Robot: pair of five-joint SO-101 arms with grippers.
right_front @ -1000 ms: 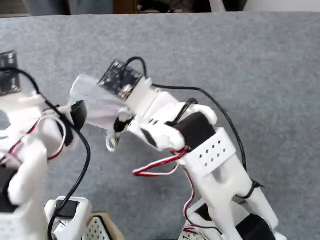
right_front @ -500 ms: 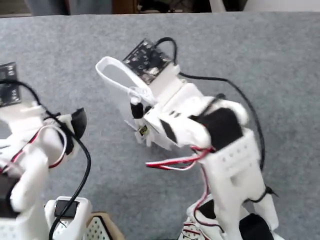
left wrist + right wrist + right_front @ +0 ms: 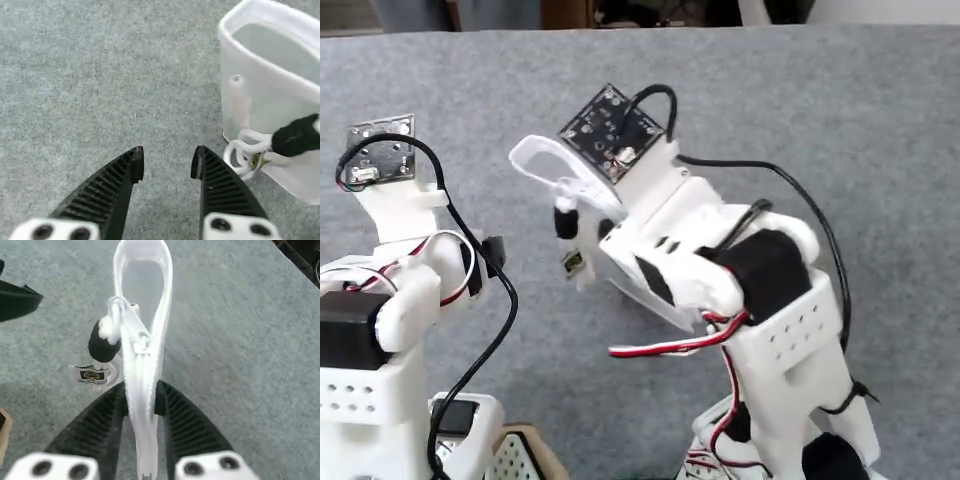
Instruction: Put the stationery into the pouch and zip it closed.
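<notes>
The white translucent pouch (image 3: 144, 315) stands on edge above the grey mat, mouth open in a narrow loop. My right gripper (image 3: 141, 397) is shut on the closed end of its zip edge. A white cord with a black bead (image 3: 102, 344) and a small tag (image 3: 90, 374) hangs from the zip pull. From above, the pouch (image 3: 542, 163) sticks out past the right arm's wrist board. My left gripper (image 3: 167, 162) is open over bare mat with nothing between its fingers, and the pouch (image 3: 272, 95) stands a short way to its side. A pale stick-like item (image 3: 239, 100) shows through the pouch wall.
The grey mat (image 3: 840, 120) covers the table up to its far edge. Both arm bases stand at the near edge, with a brown box corner (image 3: 525, 448) between them. Black and red cables loop off the arms.
The right arm has swung the pouch rightward, away from the left arm, and turned it up on edge. The left arm has moved lower.
</notes>
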